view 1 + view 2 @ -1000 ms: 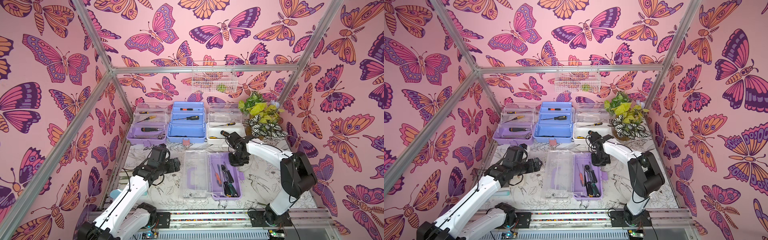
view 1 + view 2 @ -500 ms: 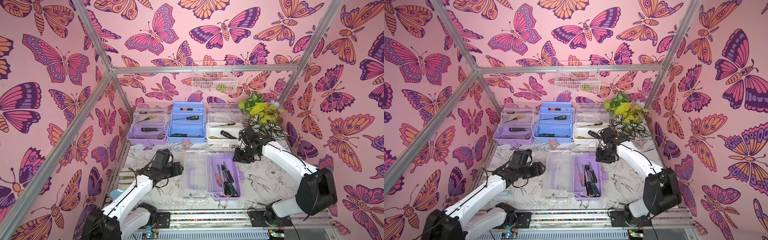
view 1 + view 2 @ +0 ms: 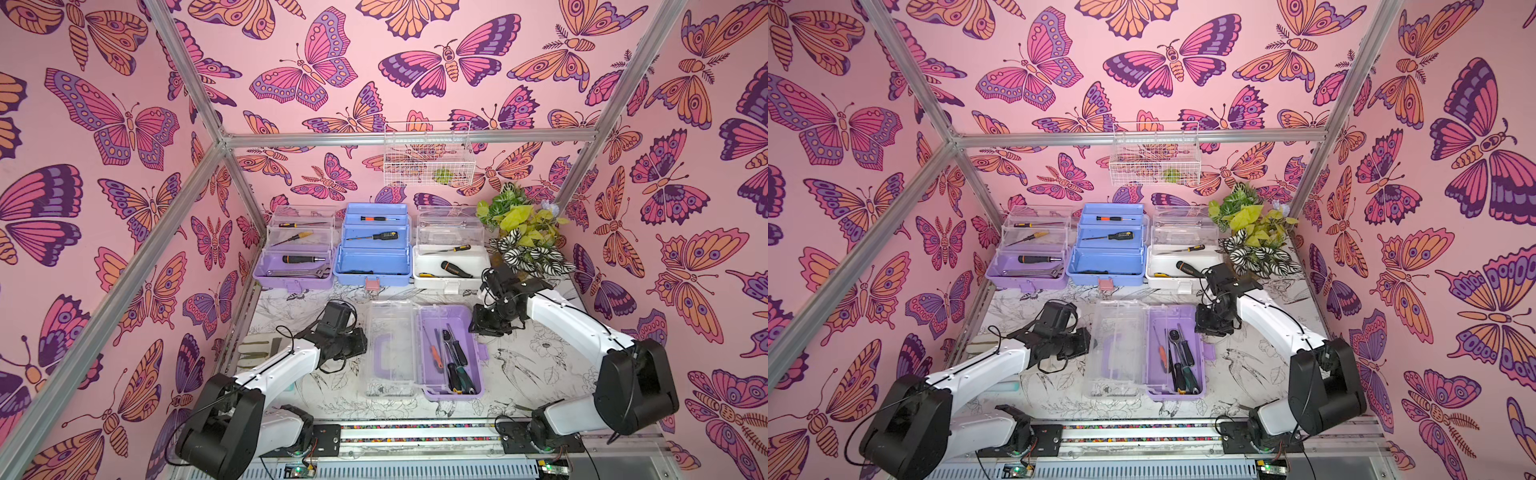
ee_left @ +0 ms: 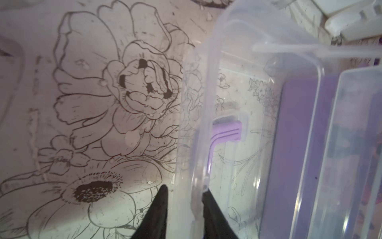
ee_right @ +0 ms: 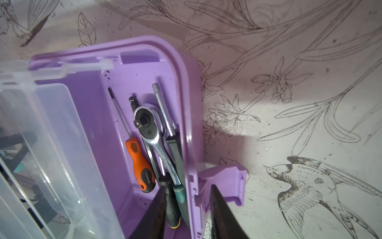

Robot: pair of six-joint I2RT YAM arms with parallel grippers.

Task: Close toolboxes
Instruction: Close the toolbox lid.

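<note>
The near lilac toolbox (image 3: 451,328) lies open mid-table, holding a ratchet (image 5: 148,124) and screwdrivers. Its clear lid (image 3: 390,374) is folded flat to the left. My left gripper (image 3: 363,345) (image 4: 185,190) is open, astride the lid's left rim (image 4: 206,82), one finger outside and one inside. My right gripper (image 3: 478,329) (image 5: 188,186) is open, astride the base's right wall by the latch (image 5: 225,182), with a gap to the wall. Along the back stand a lilac toolbox (image 3: 297,274), a blue one (image 3: 374,259) and a white one (image 3: 451,280), all open.
A white wire basket (image 3: 428,153) hangs on the back wall. Potted plants (image 3: 523,232) fill the back right corner, close behind my right arm. A glove (image 3: 257,349) lies at the table's left edge. Aluminium frame posts line the pink walls.
My left gripper reached the lid's left rim. My right gripper drew back from the white toolbox to the near lilac box's right wall, its arm swinging right.
</note>
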